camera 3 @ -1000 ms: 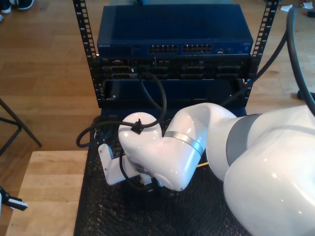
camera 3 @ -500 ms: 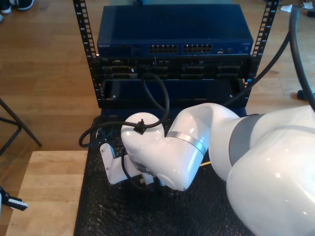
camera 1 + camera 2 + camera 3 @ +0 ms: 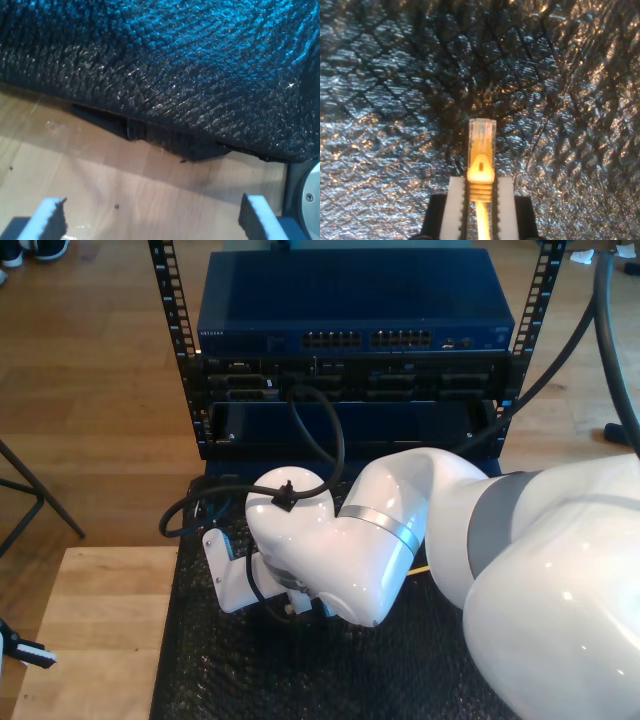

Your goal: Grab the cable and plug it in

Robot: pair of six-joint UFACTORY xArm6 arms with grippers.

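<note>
My second gripper (image 3: pixel 480 192): its two pale fingers (image 3: pixel 455 207) are pinched on the cable (image 3: pixel 481 172), one pad against each side of the ribbed yellow boot.
Cable plug (image 3: pixel 482 132): clear plastic, sticking straight out past the fingertips, nothing touching its tip; the yellow cord runs back between the fingers toward the camera.
Beyond the plug: black crinkled mat (image 3: pixel 395 90), lying just ahead of and all around the plug.
My first gripper (image 3: pixel 152 217): fingers spread wide with bare space between them; one foam pad (image 3: pixel 50 222) at each side, nothing held.
Under my first gripper: pale wooden tabletop (image 3: pixel 100 175).
Ahead of my first gripper: the edge of the black mat (image 3: pixel 165 70), lifted a little over a dark block (image 3: pixel 155 137) resting on the wood.
Exterior view, near: a large white arm (image 3: pixel 420 540) bent low over the mat (image 3: pixel 200 660), a black hose (image 3: pixel 320 455) strapped across its wrist.
Cable in the exterior view: a short yellow bit (image 3: pixel 420 569) shows just behind the arm's elbow.
Far: a rack (image 3: pixel 180 350) holding a blue network switch (image 3: pixel 350 310) with rows of ports, standing beyond the mat.
</note>
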